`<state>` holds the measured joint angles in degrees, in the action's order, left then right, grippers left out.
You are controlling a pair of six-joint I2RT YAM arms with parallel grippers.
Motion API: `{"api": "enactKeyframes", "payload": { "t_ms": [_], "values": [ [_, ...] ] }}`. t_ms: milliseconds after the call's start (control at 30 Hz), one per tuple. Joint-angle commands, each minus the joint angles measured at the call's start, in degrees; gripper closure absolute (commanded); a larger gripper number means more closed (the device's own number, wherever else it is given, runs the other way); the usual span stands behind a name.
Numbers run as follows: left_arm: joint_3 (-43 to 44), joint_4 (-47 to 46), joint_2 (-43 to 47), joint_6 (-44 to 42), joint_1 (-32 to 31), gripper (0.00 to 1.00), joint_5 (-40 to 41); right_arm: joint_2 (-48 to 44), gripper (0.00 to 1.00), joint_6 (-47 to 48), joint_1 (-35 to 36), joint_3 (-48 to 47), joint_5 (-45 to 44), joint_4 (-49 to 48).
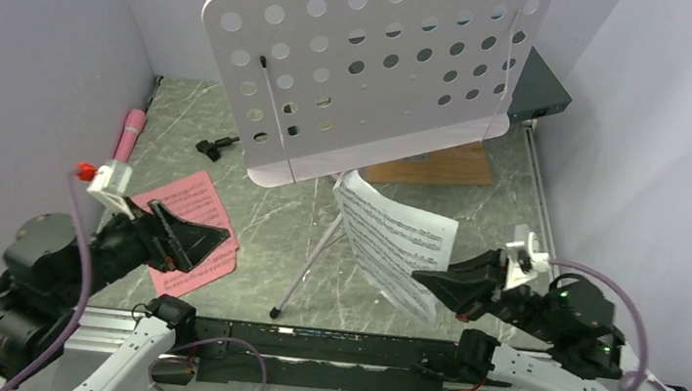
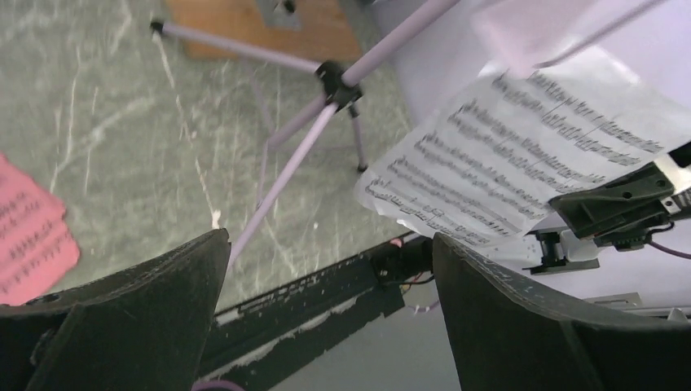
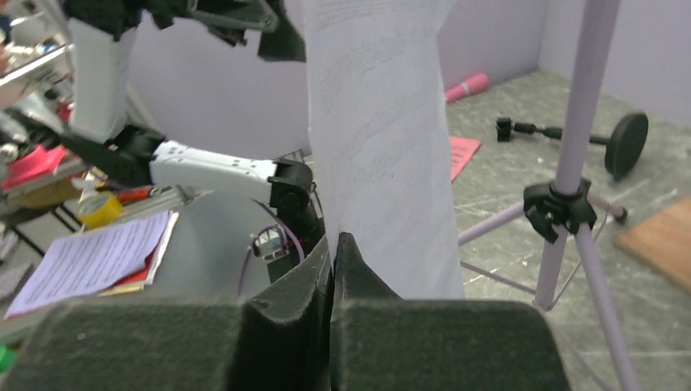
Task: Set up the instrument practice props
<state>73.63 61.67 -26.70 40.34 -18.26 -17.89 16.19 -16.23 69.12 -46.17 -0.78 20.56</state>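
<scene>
A grey-green marbled table (image 1: 270,221) sits boxed in by pale lavender walls (image 1: 35,42). The perforated music-stand desk (image 1: 378,135) stands tilted on its pale lavender tripod (image 1: 315,256) near the middle. A wooden board (image 1: 434,164) lies behind it, and a dark box (image 1: 543,92) sits in the far right corner.

The white music sheet (image 1: 395,245) is off the table, upright beside the tripod. The right gripper (image 1: 423,278) has its jaws pressed together on the sheet's right edge.

The pink sheet (image 1: 189,199) lies flat at the left. The left gripper (image 1: 199,243) hangs over the sheet's near corner, jaws spread wide and holding nothing.

The pink microphone (image 1: 130,134) lies along the left wall. The small black mic stand (image 1: 217,147) lies tipped over near it.
</scene>
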Motion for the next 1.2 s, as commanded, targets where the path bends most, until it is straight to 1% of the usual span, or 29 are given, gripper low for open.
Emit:
{"api": "enactKeyframes", "payload": {
  "t_ms": [0, 67, 167, 267, 367, 467, 567, 667, 767, 867, 1033, 1100, 1167],
  "values": [
    [8.85, -4.26, -1.77, -4.84, -0.15, 0.00, -1.04, 3.92, 1.00, 10.94, 0.10, -9.80, 11.05, 11.57],
    [11.45, -7.81, -2.43, -5.05, -0.19, 0.01, -4.19, 6.82, 1.00, 12.36, 0.13, -14.50, 13.06, 11.59],
    [13.82, -13.54, -3.83, -3.50, -0.35, 0.01, -9.46, 11.69, 1.00, 12.61, 0.12, -21.80, 12.27, 8.87],
    [15.82, -18.18, -6.83, -0.53, -0.37, 0.01, -13.77, 19.33, 1.00, 13.47, 0.12, -33.86, 10.49, 9.09],
    [18.00, -22.36, -10.95, 2.99, -0.37, 0.01, -17.89, 27.24, 1.00, 12.97, 0.14, -44.53, 3.75, 10.52],
    [21.15, -25.38, -16.31, 6.24, -0.37, 0.00, -22.95, 33.62, 1.00, 13.09, 0.08, -52.55, -3.29, 11.79],
    [24.02, -27.43, -20.73, 9.32, -0.37, 0.00, -27.55, 39.44, 1.00, 17.19, 0.13, -59.85, -13.79, 13.11],
    [25.49, -30.76, -23.64, 12.72, -0.37, 0.03, -30.08, 42.97, 1.00, 21.05, 0.14, -64.00, -21.86, 11.59],
    [29.25, -29.44, -26.71, 12.65, -0.31, 0.07, -30.70, 46.61, 1.00, 23.12, 0.14, -69.01, -26.07, 10.71],
    [31.72, -27.97, -28.44, 11.95, -0.28, 0.09, -29.93, 49.39, 1.00, 24.59, 0.12, -73.18, -26.86, 9.48],
    [31.26, -28.80, -28.50, 12.34, -0.20, 0.18, -27.39, 53.64, 1.00, 25.05, 0.14, -79.26, -29.07, 10.05],
    [30.74, -29.47, -28.50, 12.75, -0.12, 0.23, -27.35, 53.88, 1.00, 24.85, 0.10, -78.95, -29.40, 8.91],
    [30.18, -31.13, -28.58, 13.56, -0.11, 0.25, -27.62, 53.65, 1.00, 24.67, 0.13, -78.14, -29.69, 7.62]
  ]
}}
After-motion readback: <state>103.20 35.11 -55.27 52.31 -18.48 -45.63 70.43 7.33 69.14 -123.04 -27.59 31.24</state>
